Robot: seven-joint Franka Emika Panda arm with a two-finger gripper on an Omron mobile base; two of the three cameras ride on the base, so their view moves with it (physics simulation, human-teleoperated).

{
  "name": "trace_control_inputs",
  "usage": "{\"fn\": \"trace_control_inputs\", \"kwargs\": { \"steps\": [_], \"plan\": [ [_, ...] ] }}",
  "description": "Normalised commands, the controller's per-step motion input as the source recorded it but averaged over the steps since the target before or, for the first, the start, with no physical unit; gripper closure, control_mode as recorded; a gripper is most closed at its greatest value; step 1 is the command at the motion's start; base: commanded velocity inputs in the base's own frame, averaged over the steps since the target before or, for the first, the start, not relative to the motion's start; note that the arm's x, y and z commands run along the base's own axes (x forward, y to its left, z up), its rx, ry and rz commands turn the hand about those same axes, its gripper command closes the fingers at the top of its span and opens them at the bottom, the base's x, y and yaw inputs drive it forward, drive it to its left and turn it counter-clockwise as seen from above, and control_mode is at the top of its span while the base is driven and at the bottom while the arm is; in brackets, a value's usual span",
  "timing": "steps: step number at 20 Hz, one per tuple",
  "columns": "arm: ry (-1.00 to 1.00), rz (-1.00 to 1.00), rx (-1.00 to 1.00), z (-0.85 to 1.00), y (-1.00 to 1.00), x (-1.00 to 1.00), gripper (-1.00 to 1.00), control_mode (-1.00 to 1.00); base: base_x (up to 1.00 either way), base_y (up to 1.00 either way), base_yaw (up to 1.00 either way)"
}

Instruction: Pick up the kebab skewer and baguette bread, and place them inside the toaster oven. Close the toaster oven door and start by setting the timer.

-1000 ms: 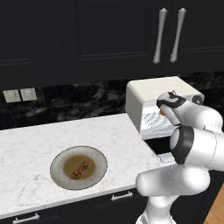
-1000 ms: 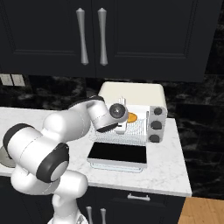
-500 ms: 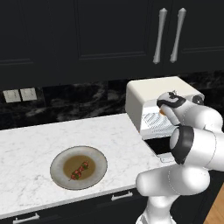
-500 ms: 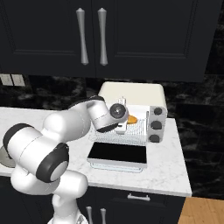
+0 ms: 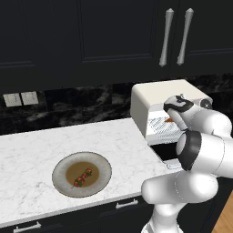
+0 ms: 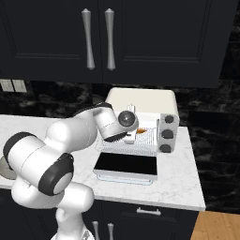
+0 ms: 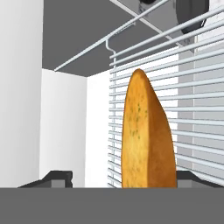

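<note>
The cream-white toaster oven [image 6: 140, 98] stands on the counter with its door [image 6: 125, 165] folded down flat in front. Inside it, the golden-orange baguette bread [image 7: 146, 140] rests on the wire rack [image 7: 197, 109]. My gripper [image 7: 124, 180] reaches into the oven, open. Its fingertips [image 7: 59, 177] stand on either side of the loaf, with a clear gap on the left. From the right base view the bread [image 6: 140, 131] shows as an orange spot beside the hand. The kebab skewer [image 5: 82, 176] lies on the round plate [image 5: 61, 182] far left of the oven.
Three dark knobs [image 6: 166, 133] line the oven's right side. Dark upper cabinets with silver handles [image 5: 166, 36] hang above. Wall outlets [image 5: 20, 98] sit at the back left. White marble counter [image 5: 36, 145] stretches between plate and oven.
The fingers have spread wider apart and let go of the baguette, which stays on the rack. The arm has barely moved.
</note>
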Motion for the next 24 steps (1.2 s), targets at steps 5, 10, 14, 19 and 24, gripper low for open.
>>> {"fn": "trace_control_inputs", "kwargs": {
  "steps": [5,10,14,19,24],
  "plan": [
    [0.00,0.00,0.00,0.00,0.00,0.00,-1.00,-1.00,0.00,0.00,0.00],
    [0.00,0.00,0.00,0.07,-0.05,-0.15,-1.00,-1.00,0.00,0.00,0.00],
    [0.02,0.00,0.00,0.31,-0.05,-0.16,-1.00,-1.00,0.00,0.00,0.00],
    [0.03,0.00,0.00,0.35,-0.03,-0.26,-1.00,-1.00,0.00,0.00,0.00],
    [0.05,0.00,0.00,0.11,0.00,-0.43,-1.00,-1.00,0.00,0.00,0.00]
  ]
}}
